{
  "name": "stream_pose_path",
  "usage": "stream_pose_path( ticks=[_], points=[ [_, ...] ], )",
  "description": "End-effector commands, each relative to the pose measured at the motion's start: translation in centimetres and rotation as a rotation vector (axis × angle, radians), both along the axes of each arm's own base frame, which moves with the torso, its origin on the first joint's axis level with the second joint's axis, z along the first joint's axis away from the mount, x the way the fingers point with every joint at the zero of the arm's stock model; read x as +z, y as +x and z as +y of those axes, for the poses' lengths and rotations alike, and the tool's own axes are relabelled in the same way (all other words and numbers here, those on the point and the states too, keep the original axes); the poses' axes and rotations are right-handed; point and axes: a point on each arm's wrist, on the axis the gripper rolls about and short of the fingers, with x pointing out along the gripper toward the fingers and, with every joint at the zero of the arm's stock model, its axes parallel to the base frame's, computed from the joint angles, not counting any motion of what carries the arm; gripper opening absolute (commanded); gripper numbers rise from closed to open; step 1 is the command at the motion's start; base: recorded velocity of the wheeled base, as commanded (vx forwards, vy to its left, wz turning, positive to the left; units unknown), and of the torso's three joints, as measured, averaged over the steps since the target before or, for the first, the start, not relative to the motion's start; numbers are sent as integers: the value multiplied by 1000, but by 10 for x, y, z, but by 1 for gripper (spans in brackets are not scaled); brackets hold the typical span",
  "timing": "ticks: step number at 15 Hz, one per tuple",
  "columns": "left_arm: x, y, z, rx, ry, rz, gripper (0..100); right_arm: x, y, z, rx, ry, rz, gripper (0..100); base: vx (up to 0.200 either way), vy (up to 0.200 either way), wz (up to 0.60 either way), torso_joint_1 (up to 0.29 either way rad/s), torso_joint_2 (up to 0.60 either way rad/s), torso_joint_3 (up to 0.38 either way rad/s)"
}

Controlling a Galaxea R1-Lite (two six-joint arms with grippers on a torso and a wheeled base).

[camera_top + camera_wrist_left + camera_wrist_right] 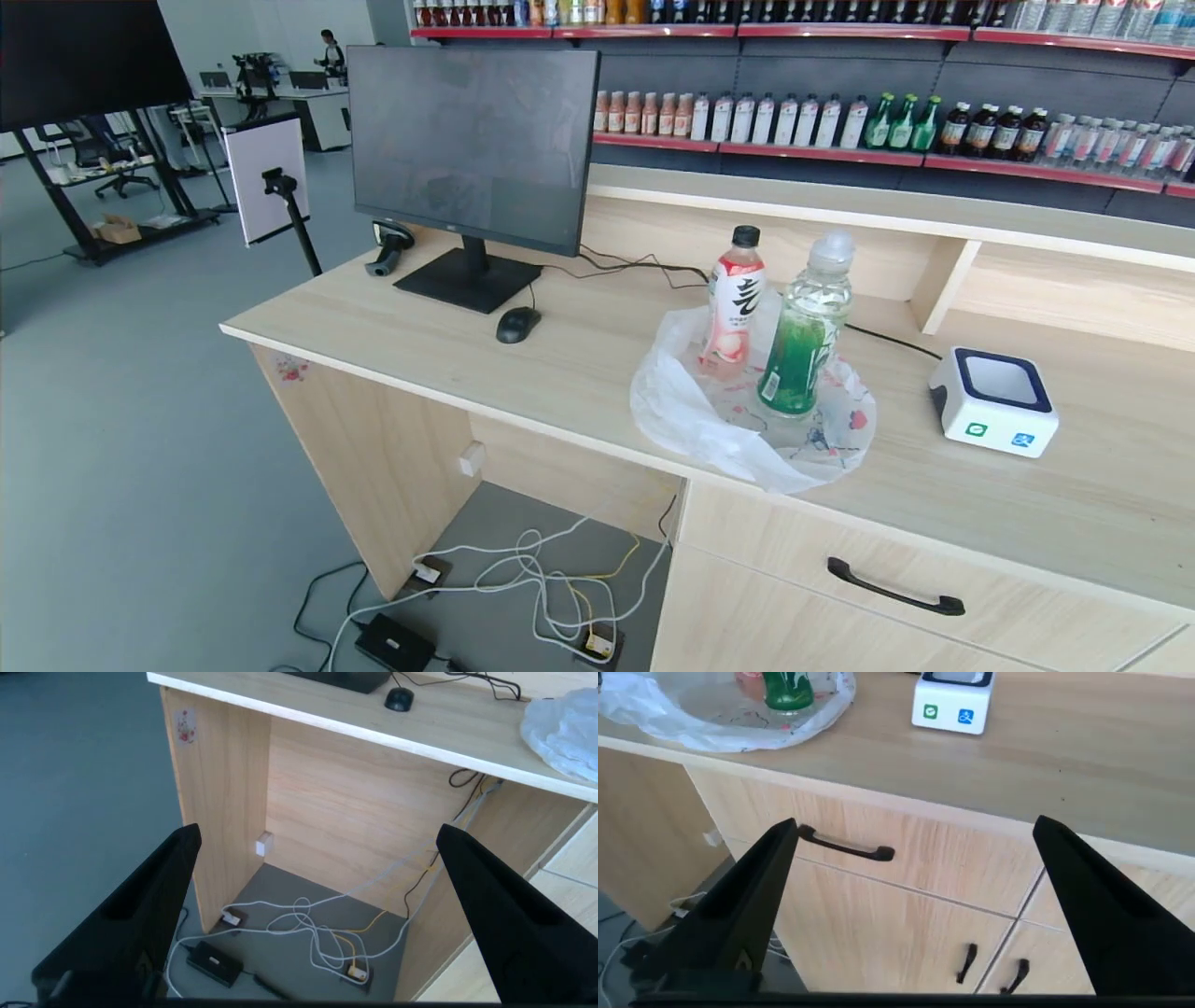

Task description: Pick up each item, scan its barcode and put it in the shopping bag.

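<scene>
Two bottles stand upright on the flattened clear shopping bag [691, 420] on the wooden counter: a pink peach drink bottle [734, 303] with a black cap and a green drink bottle [804, 327] with a clear cap. The white barcode scanner [992, 401] sits to their right on the counter. My left gripper [318, 915] hangs open above counter height, facing the opening under the desk. My right gripper [910, 919] is open too, in front of the drawer fronts, above the height of the counter edge. From there the green bottle [787, 691], the bag [701, 723] and the scanner [952, 705] are seen.
A monitor [471, 149], a mouse [516, 324] and a handheld scanner [387, 247] occupy the counter's left part. Cables [551, 579] lie on the floor under the desk. A drawer with a black handle [892, 588] is below the counter. Shelves of bottles [840, 117] stand behind.
</scene>
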Motion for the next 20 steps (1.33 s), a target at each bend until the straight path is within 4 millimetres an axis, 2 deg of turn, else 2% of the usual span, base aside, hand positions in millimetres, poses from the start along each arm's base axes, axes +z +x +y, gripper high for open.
stream_pose_path(
  ticks=[1,2,7,8,20],
  points=[
    [0,0,0,1,0,1,100,0,0,0,0,3,1,100,-200,0,-600,2,2,2],
    [0,0,0,1,1,-1,100,0,0,0,0,11,0,100,-200,0,-600,12,2,7],
    [0,0,0,-1,7,2,100,0,0,0,0,15,0,100,0,0,-600,0,-4,0],
    [-1,0,0,-1,9,7,100,0,0,0,0,15,0,100,0,0,0,0,0,0],
    [-1,0,0,-2,7,10,100,0,0,0,2,14,0,100,0,-200,0,4,2,1]
  ],
)
